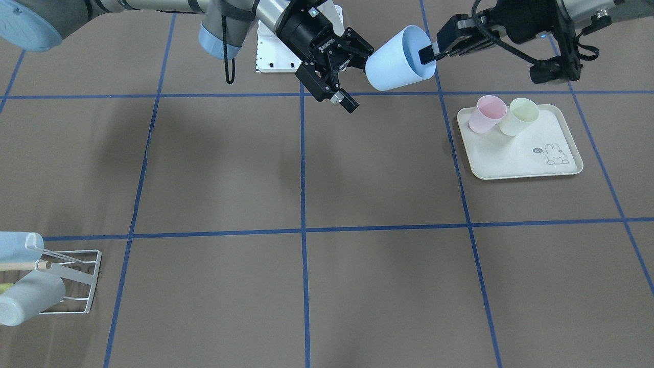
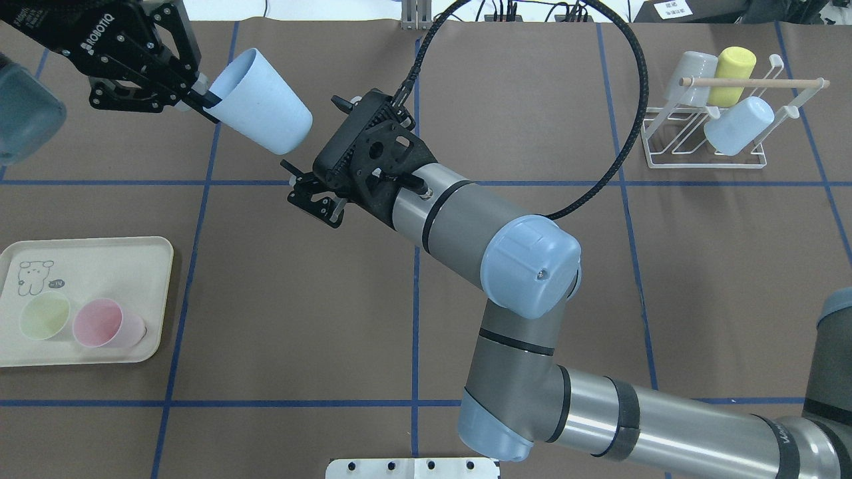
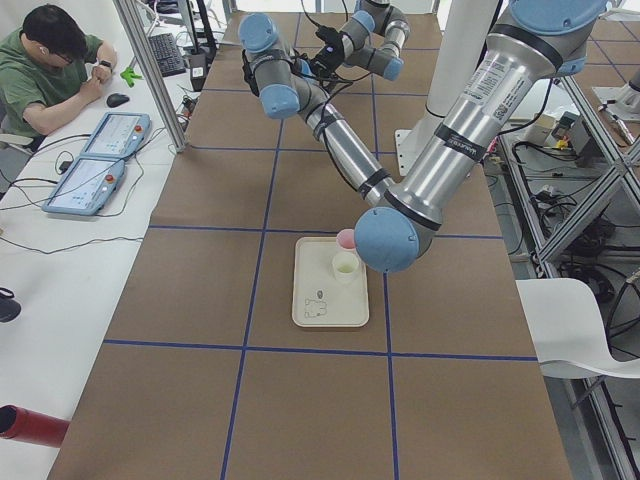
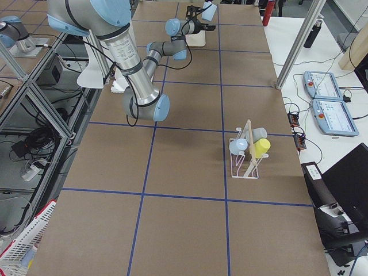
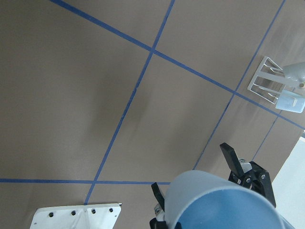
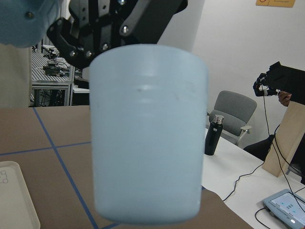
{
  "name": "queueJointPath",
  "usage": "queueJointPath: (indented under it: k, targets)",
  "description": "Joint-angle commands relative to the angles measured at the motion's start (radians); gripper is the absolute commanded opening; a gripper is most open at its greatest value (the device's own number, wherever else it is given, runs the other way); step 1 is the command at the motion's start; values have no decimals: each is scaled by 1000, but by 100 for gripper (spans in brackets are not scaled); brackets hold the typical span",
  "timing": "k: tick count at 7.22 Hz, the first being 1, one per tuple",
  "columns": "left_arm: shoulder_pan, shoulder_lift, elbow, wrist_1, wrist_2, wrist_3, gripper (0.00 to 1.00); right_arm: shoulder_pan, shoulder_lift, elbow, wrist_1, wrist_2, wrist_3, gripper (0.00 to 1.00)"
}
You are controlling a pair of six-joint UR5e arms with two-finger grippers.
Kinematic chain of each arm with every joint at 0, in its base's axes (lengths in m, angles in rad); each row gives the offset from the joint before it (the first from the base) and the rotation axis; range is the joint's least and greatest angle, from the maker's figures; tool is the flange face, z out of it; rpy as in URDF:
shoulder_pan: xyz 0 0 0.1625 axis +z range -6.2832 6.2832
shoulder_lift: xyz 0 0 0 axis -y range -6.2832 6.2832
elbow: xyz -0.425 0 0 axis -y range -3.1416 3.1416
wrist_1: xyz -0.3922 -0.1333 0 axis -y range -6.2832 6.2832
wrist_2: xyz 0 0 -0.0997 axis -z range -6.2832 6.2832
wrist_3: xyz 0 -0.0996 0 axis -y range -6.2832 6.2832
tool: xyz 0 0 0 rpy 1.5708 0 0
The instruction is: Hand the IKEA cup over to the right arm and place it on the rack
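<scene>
A: Where did we log the blue cup (image 1: pixel 397 60)?

B: Up in the air over the tabletop (image 1: pixel 219 168), lying nearly on its side. The left gripper (image 1: pixel 428 54) had its jaws pinched on the rim, one finger inside the mouth and one outside.

A: And the right gripper (image 1: pixel 357 76)?

B: We marked its jaws as spread wide and holding nothing. They sat just beside the cup's base and pointed at it. In the overhead view we saw a small gap between them and the cup.

A: The rack (image 2: pixel 705 161)?

B: It stood well apart, on the far side of the tabletop to the robot's right. We counted three cups on it: grey, yellow and pale blue.

A: Anything else?

B: We noted a cream tray (image 2: pixel 158 303) on the robot's left. A pink cup (image 2: pixel 106 323) and a green cup (image 2: pixel 45 317) stood on it side by side, mouths up.
</scene>
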State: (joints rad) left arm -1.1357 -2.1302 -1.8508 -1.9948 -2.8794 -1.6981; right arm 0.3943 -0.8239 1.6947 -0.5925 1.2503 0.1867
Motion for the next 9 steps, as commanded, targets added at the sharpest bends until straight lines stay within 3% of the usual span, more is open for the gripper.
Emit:
queueJointPath:
  k: [1, 6, 9]
  targets:
    - [10, -2, 1, 1, 2, 0, 0, -9, 12, 3, -1, -2, -24, 99]
    - [34, -10, 1, 1, 31, 2, 0, -17, 22, 10, -1, -26, -24, 99]
    - [34, -10, 1, -1, 32, 2, 0, -22, 23, 10, -1, -35, -26, 89]
